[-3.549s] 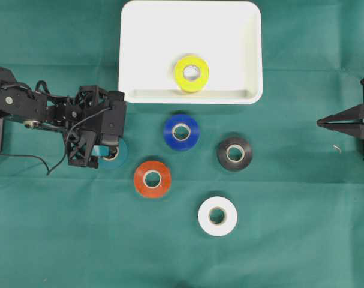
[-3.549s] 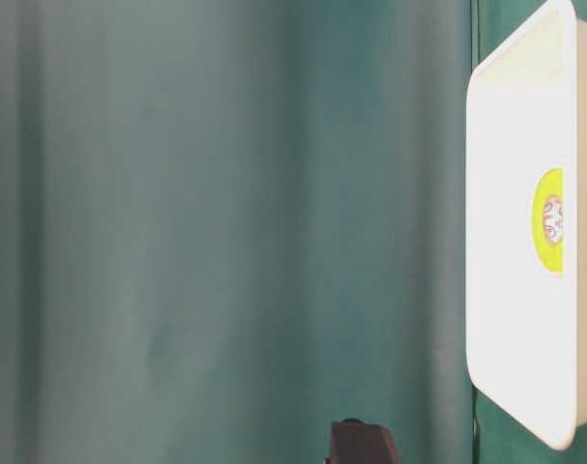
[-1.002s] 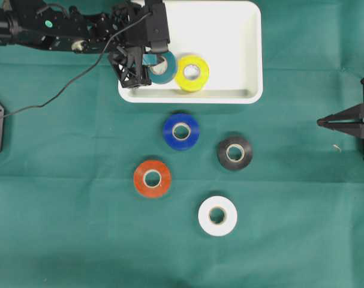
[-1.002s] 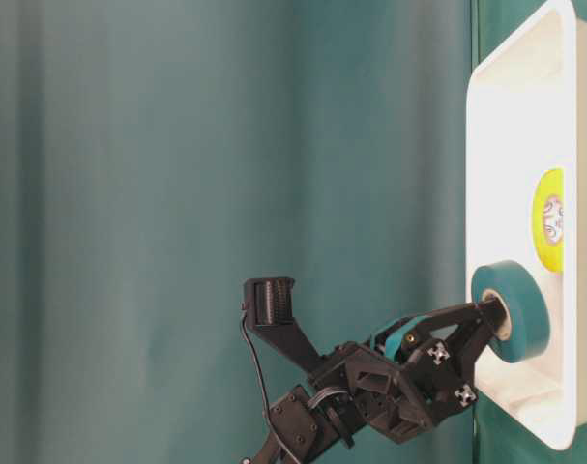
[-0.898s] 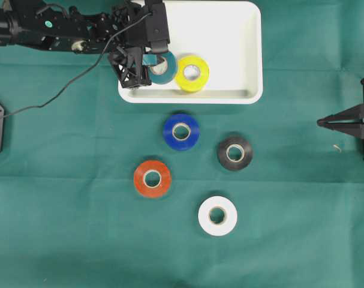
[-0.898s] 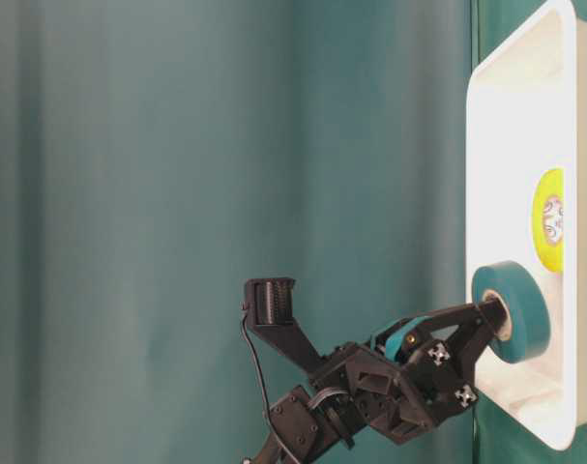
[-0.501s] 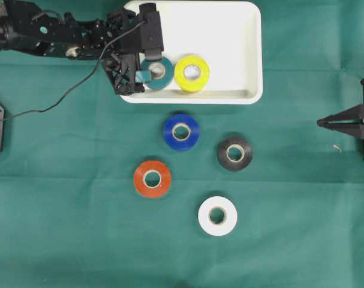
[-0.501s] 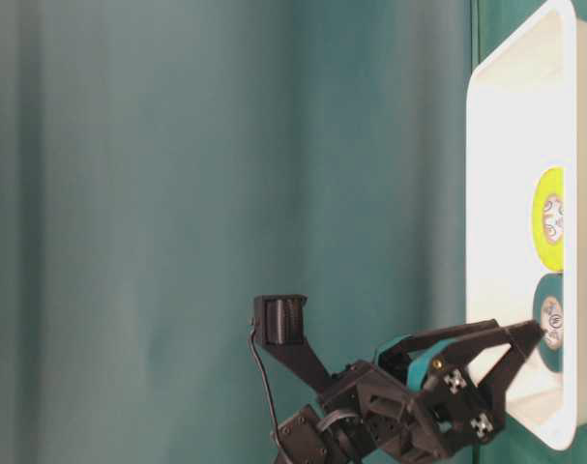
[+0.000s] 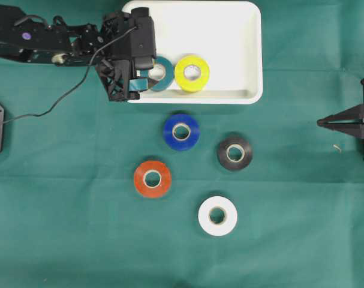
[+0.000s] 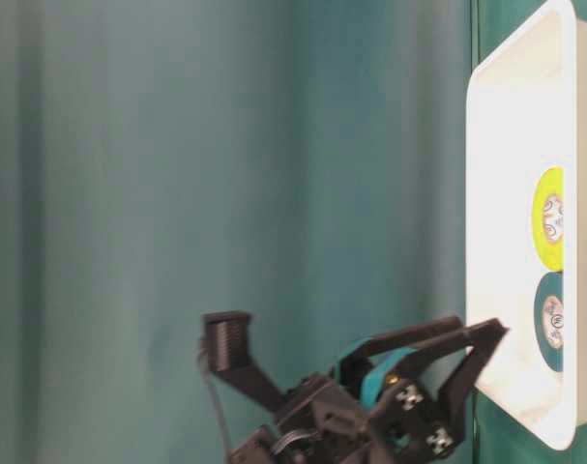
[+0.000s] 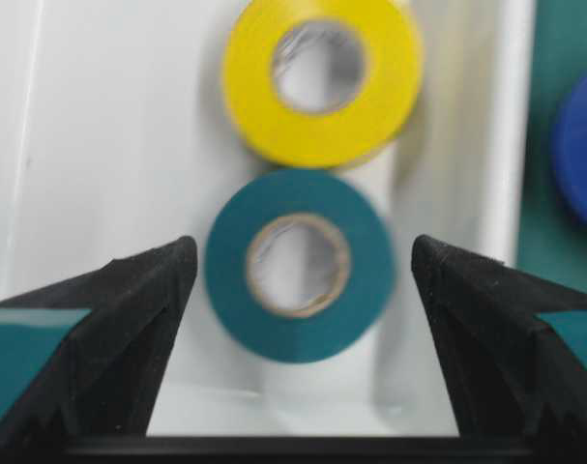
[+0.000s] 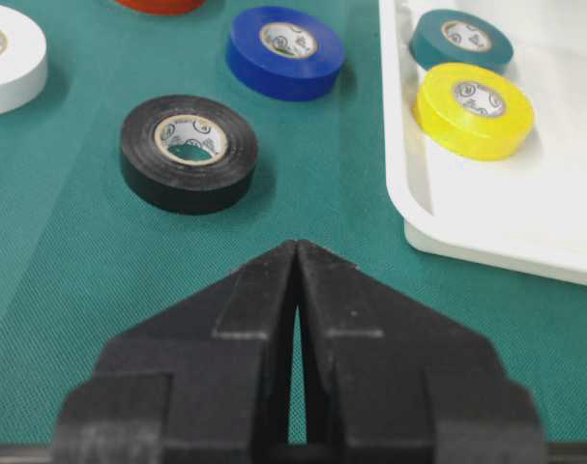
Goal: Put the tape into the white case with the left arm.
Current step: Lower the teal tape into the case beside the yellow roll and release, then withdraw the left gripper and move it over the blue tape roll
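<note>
The teal tape [image 9: 159,72] lies flat inside the white case [image 9: 220,30], close to its front left corner and beside a yellow tape [image 9: 192,71]. My left gripper [image 9: 144,73] hangs at the case's left rim, open and holding nothing. In the left wrist view the teal tape [image 11: 299,266] sits just ahead of the left gripper [image 11: 303,247], apart from both fingertips [image 11: 172,266]. The table-level view shows the left gripper [image 10: 477,372] spread wide just off the white case [image 10: 506,193]. My right gripper [image 9: 321,123] rests shut at the far right.
On the green cloth in front of the case lie a blue tape [image 9: 181,131], a black tape [image 9: 234,153], an orange-red tape [image 9: 152,178] and a white tape [image 9: 217,216]. A loose cable [image 9: 50,108] trails from the left arm.
The left gripper opened and let go of the teal tape, which now lies flat in the case. The gripper then drew back to the left, off the tape.
</note>
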